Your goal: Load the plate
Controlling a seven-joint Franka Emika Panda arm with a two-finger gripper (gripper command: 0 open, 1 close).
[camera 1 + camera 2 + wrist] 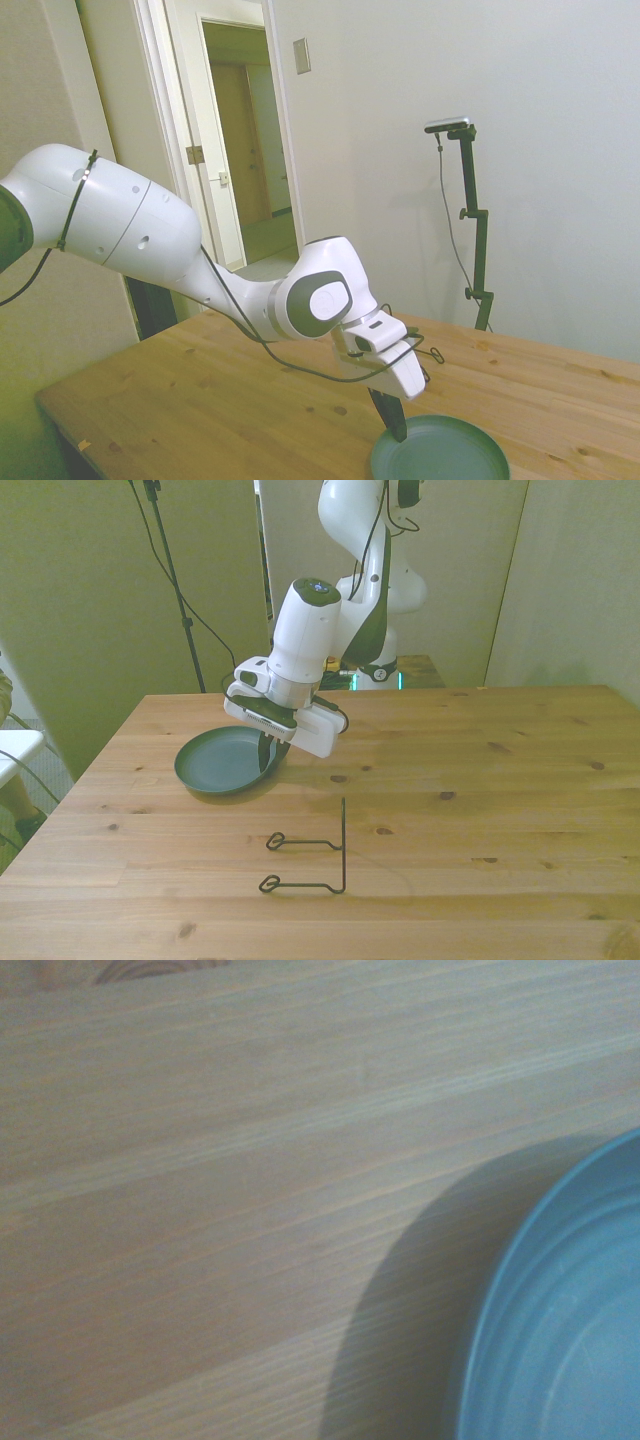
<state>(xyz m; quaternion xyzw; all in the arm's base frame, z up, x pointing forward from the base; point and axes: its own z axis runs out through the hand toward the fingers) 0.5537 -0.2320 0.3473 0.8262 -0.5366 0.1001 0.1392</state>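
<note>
The teal-green plate (455, 455) lies flat on the wooden table, toward the front view's left (220, 762). My gripper (398, 428) points down at the plate's rim on the side nearer the table's middle (272, 758). Its dark fingers stand close together on that rim, so it is shut on the plate. The wrist view shows only a curved piece of the plate's rim (560, 1340) and bare wood beside it.
A thin black wire stand (320, 865) sits on the table nearer the camera in the front view, a short way from the plate. The wooden table (480, 780) stretches wide to the front view's right. A doorway opens behind the arm in the side view.
</note>
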